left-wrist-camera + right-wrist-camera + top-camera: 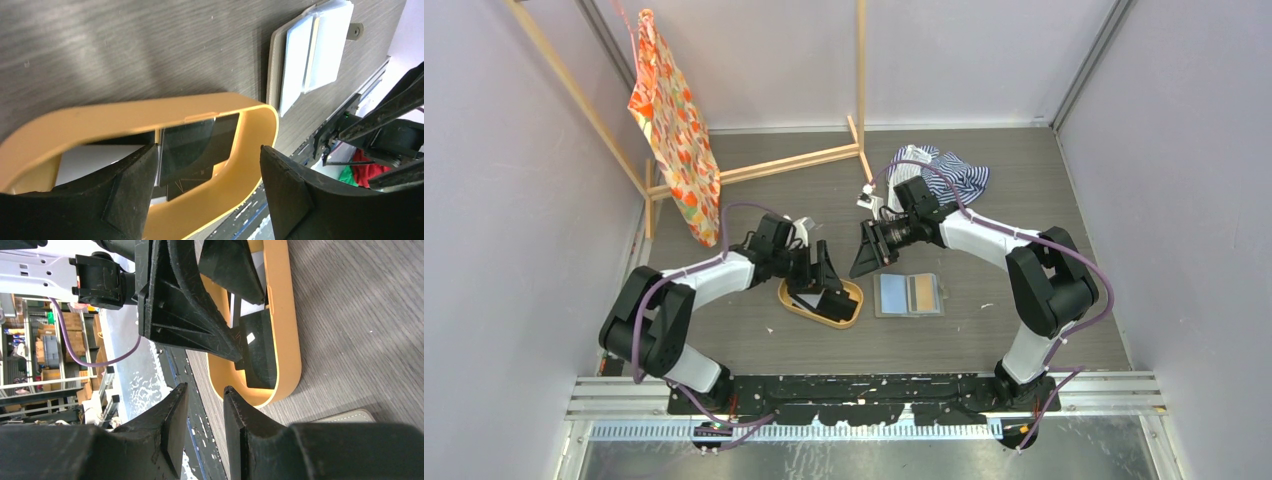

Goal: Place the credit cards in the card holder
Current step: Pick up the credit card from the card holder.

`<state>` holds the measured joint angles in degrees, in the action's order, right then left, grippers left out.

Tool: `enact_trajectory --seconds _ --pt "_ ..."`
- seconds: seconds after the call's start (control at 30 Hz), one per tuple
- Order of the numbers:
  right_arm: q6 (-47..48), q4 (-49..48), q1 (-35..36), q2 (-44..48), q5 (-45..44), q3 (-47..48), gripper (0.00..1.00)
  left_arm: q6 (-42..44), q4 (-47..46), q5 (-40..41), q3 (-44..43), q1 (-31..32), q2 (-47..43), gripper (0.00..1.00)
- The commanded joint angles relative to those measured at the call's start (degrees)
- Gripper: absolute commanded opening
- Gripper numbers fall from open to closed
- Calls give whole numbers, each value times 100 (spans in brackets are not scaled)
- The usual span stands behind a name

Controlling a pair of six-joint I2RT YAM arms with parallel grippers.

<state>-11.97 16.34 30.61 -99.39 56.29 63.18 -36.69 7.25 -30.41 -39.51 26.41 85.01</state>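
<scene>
The card holder (908,295) lies open on the table, pale blue-grey on its left half, with an orange-tan card (922,293) on its right half. It also shows in the left wrist view (295,65). An oval orange tray (790,303) to its left holds black cards (200,140) and a white card (90,160). My left gripper (210,160) is open low over the tray's end, one finger by the black card's edge and the other outside the rim. My right gripper (205,395) is slightly open and empty, hovering above the table between tray (285,375) and holder.
An orange patterned gift bag (669,120) hangs from a wooden frame (784,165) at the back left. A striped cloth (949,175) lies at the back right. The two grippers are close together, only the left one over the tray.
</scene>
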Motion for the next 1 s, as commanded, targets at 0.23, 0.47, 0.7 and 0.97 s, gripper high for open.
enact_trajectory --seconds 0.23,0.47,0.7,0.97 --pt "2039 1443 -3 -32 73 276 35 389 70 -70 -218 101 333 73" --pt "4341 2646 416 -77 -551 406 28 340 209 -92 -53 101 189 70" --pt "4254 2855 810 -635 -1213 641 22 279 321 -72 -12 99 34 70" --pt "2802 1690 851 -643 -1300 423 22 -17 86 -338 170 101 -163 67"
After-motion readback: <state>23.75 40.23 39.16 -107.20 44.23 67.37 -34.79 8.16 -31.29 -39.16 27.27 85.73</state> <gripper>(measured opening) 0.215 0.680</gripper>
